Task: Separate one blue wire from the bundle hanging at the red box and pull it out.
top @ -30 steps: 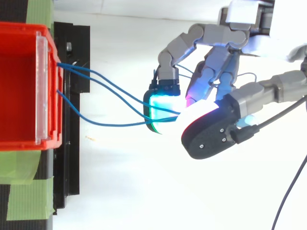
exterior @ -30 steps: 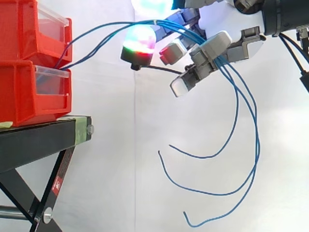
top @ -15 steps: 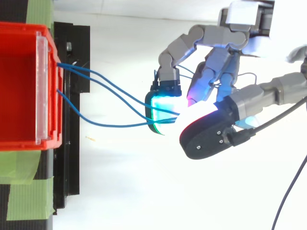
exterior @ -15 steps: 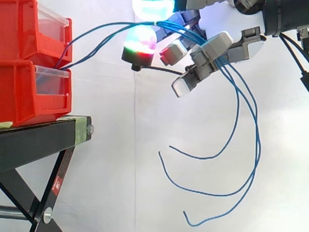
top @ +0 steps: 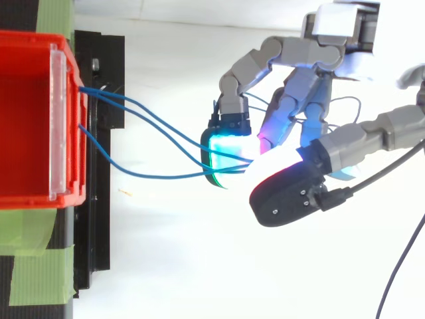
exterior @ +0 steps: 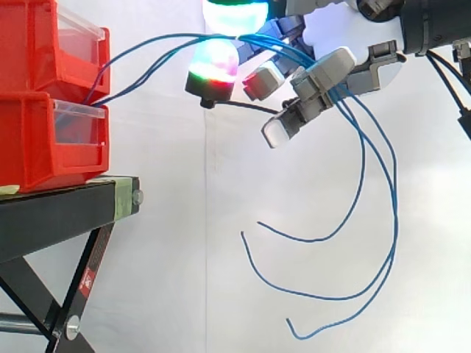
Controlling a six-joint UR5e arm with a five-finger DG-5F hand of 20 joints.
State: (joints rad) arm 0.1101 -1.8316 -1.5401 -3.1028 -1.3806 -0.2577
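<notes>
While the thin blue wires (top: 166,175) are running out of the stacked red plastic bins (exterior: 29,147) at the left of the frame, the robot hand (top: 312,73) at the upper right is clamping its curled fingers (exterior: 322,79) around them. Past the robot hand, the loose ends are hanging toward the lower right of the side view.

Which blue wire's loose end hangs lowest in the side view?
The blue wire whose tip hooks up at the bottom; both other tips end higher.
</notes>
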